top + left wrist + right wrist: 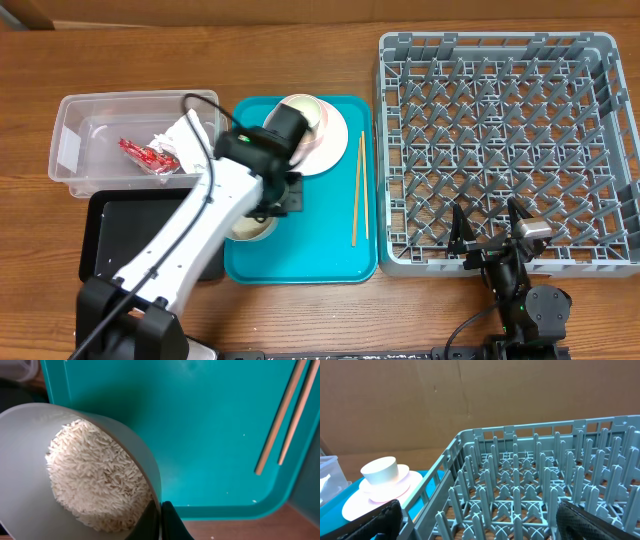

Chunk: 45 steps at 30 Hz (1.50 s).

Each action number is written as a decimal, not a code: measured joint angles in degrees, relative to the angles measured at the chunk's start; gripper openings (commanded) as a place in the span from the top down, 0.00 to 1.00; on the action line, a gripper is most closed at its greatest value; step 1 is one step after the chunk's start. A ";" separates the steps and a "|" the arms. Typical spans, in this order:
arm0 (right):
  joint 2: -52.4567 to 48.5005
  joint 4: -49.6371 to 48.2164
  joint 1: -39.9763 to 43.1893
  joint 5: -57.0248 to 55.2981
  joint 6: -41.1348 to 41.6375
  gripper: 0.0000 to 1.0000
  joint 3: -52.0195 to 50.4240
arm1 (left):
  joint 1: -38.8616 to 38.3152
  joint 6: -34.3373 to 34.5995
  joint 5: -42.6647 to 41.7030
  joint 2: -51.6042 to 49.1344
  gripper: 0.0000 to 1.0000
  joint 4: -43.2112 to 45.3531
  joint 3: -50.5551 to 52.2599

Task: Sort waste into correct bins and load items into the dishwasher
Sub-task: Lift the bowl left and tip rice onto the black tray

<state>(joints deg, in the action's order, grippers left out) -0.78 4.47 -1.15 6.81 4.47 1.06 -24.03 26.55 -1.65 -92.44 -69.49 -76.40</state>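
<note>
Pale bowl (22, 450) w/ the rice heap (95, 480) was at the front-left corner of the teal tray (200, 435), mouth facing up at the wrist cam, left gripper (160, 519) clamped on its rim. Chopsticks (280, 415) lay side by side along the tray's right edge, long axis front-to-back. Right gripper (490, 230) hung wide open, nothing in it, over the front edge of the grey rack (500, 60). Wooden table (400, 310), cardboard (470, 400) behind.

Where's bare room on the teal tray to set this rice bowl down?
Bare: teal tray centre, between rice bowl and chopsticks, on the robot's side of the plate. Crowded: the tray's far end, with the plate stack.
</note>
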 measured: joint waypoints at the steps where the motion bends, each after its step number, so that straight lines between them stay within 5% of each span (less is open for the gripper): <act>1: 0.00 0.00 -0.02 0.00 0.00 0.00 0.00 | 1.42 -1.03 -1.40 0.00 0.96 -0.15 0.00; 31: 0.00 0.00 0.00 0.02 0.02 0.00 0.00 | 45.33 -21.03 -26.62 1.27 0.96 -4.04 0.02; 45: 0.00 0.00 0.00 0.00 0.00 0.00 0.00 | 62.79 -30.51 -45.92 1.29 0.96 -2.36 7.41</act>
<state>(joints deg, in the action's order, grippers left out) -0.78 4.47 -1.15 6.81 4.47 1.06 38.76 -3.97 -47.57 -91.15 -71.85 -68.99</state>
